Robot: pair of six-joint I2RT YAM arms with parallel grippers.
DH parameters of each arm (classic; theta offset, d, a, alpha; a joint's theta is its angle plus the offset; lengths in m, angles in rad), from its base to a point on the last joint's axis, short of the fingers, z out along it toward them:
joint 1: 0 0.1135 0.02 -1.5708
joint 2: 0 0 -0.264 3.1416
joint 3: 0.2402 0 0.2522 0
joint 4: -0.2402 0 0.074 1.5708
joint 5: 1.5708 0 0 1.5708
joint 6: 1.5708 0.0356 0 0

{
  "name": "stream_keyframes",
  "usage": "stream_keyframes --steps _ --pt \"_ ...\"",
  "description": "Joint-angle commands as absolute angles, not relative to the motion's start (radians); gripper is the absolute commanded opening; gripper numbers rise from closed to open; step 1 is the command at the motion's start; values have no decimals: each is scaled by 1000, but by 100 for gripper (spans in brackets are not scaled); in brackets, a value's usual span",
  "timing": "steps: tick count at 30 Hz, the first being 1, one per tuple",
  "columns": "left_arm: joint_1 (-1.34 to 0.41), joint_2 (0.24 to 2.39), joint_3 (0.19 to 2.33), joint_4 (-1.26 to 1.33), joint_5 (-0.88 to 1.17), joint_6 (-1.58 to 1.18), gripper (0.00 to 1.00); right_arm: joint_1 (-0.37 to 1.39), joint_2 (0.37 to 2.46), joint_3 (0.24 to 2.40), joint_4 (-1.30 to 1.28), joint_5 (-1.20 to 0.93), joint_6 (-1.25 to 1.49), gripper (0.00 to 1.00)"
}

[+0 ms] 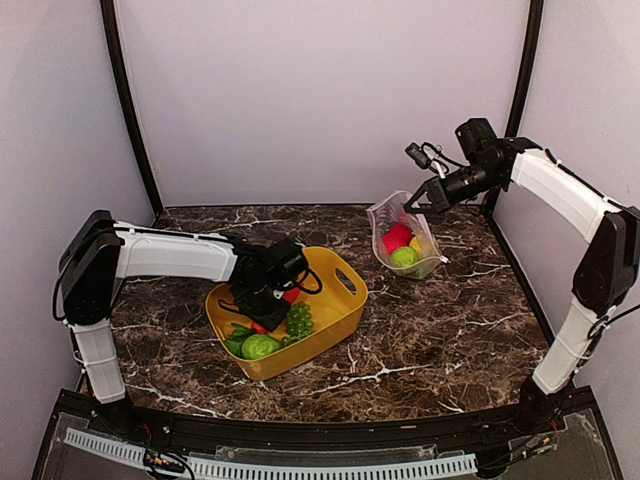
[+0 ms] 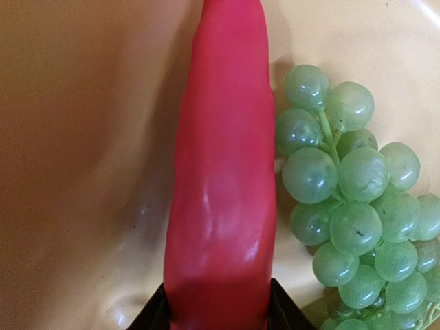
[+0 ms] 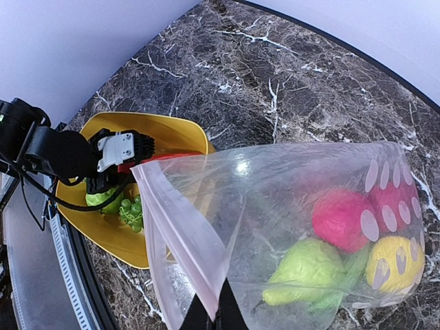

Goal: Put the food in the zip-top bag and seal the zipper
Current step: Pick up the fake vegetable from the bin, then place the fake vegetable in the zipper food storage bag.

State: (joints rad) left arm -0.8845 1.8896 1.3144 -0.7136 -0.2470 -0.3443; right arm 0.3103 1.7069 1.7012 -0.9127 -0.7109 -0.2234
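In the yellow tub (image 1: 345,300), the red chili pepper (image 2: 220,172) is clasped by the left gripper (image 1: 262,298), with grapes (image 2: 350,206) touching beside it. Further right, the zip-top bag (image 1: 405,240), holding red, green and yellow food (image 3: 344,220), is pinched at its zipper (image 3: 182,234) by the clenched right gripper (image 1: 415,203). The dark marbled table (image 1: 430,340) is enclosed by pale walls (image 1: 320,90).

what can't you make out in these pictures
- left gripper hold on chili pepper: left wrist view, fingers cut off at bottom edge
- chili pepper tip: same view, past top edge
- tub contents: top view, left arm covers some
- right gripper: right wrist view, mostly cut off below, pinching bag
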Motion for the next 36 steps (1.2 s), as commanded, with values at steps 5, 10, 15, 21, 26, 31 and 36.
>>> stream_keyframes --steps 5,10,15,21,26,31,36 --pt "-882 1726 1379 -847 -254 -337 32 313 1673 1701 -894 -710 -224 0" --pt "-894 1640 1416 -834 -210 -340 29 314 1679 1725 -901 -699 -227 0" --pt "-926 1606 1503 -820 -166 -338 27 313 1691 1760 -907 -650 -243 0" --pt "-996 1602 1600 -720 -53 -329 19 314 1725 1836 -920 -592 -264 0" --pt "-1040 1649 1669 -611 74 -364 16 314 1760 1901 -932 -567 -277 0" --pt "-1047 1723 1713 -480 224 -443 13 317 1771 1910 -928 -570 -276 0" --pt "-1048 1811 1788 -427 331 -574 12 329 1750 1885 -921 -575 -271 0"
